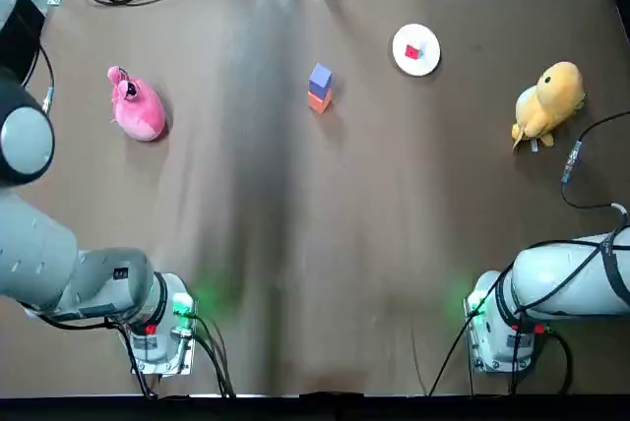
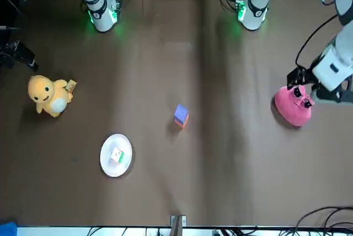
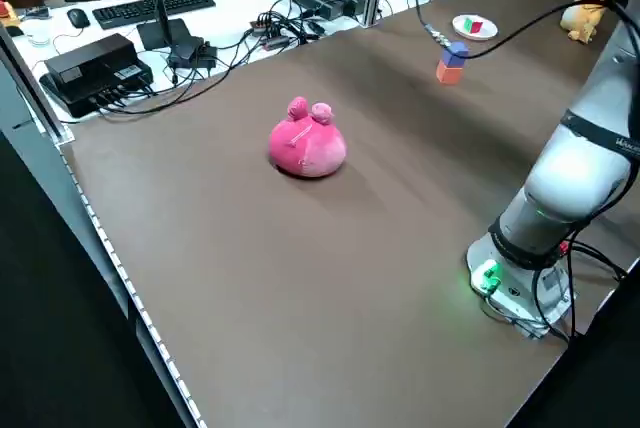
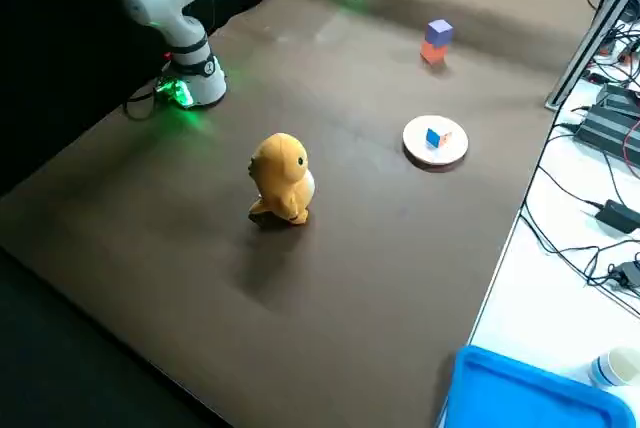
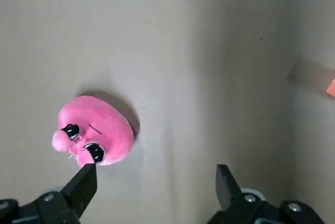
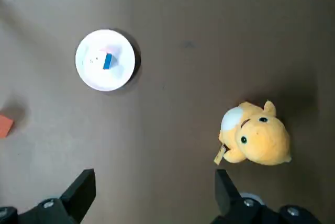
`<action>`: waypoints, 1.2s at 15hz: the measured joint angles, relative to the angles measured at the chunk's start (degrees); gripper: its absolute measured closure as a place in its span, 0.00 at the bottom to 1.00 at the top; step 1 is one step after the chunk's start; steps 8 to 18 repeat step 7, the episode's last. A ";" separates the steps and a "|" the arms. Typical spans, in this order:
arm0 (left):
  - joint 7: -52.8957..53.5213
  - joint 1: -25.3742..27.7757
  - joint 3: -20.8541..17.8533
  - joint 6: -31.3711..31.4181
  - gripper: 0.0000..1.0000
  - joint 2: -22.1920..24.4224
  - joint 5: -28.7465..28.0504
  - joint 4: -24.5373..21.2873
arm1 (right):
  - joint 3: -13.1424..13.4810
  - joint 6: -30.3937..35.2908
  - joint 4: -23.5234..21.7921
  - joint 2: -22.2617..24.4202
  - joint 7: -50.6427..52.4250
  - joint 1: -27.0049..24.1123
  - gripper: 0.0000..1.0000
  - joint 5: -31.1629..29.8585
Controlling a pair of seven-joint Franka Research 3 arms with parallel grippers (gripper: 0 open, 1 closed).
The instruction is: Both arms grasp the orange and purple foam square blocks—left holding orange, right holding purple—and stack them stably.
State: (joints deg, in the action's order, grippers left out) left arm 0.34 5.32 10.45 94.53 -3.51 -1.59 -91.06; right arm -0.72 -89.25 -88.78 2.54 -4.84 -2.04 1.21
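The purple foam block (image 1: 320, 78) sits on top of the orange foam block (image 1: 319, 100) in the far middle of the table, and the pair stands upright by itself (image 2: 181, 112). No gripper touches the stack. My left gripper (image 5: 155, 174) hangs open and empty high over the table's left side, above the pink plush; a sliver of the orange block (image 5: 331, 87) shows at the edge of its wrist view. My right gripper (image 6: 154, 177) hangs open and empty high over the right side, with the orange block (image 6: 5, 125) just in view.
A pink plush (image 1: 138, 108) lies at the far left and a yellow duck plush (image 1: 548, 101) at the far right. A white plate (image 1: 429, 59) with a small coloured cube stands right of the stack. Cables run along the far edge.
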 joint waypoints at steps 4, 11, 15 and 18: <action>0.09 0.01 0.22 -1.50 0.00 -0.08 0.00 2.71 | 0.18 1.99 0.00 -0.09 0.69 -0.19 0.00 -0.02; 0.11 -0.02 0.24 -2.12 0.00 -1.94 0.00 4.72 | 0.58 5.15 -0.01 -0.12 1.16 -0.27 0.00 -0.02; 0.11 -0.02 0.24 -2.12 0.00 -1.94 0.00 4.72 | 0.58 5.15 -0.01 -0.12 1.16 -0.27 0.00 -0.02; 0.11 -0.02 0.24 -2.12 0.00 -1.94 0.00 4.72 | 0.58 5.15 -0.01 -0.12 1.16 -0.27 0.00 -0.02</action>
